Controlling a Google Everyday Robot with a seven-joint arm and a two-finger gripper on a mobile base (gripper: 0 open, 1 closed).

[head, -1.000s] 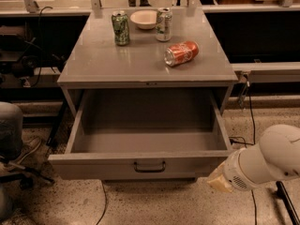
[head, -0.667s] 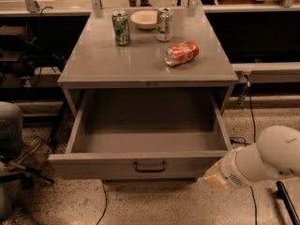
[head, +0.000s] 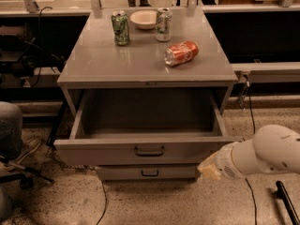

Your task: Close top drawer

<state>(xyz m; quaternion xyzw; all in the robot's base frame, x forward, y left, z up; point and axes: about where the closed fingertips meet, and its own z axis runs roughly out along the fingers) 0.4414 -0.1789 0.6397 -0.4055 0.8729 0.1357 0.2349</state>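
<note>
Pushing squarely near the handle (head: 149, 151) beats shoving the corner; gripper (head: 209, 168), grip state untellable, sits beside the open top drawer (head: 103, 152) front.

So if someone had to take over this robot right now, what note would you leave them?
Gripper: low, by the right end of the top drawer's front, at its bottom edge; whether it touches cannot be told.
Top drawer: pulled far out, nothing visible inside; bar handle untouched.
Done: nothing closed yet.
Left: push the front in until it sits flush with the cabinet.
</note>
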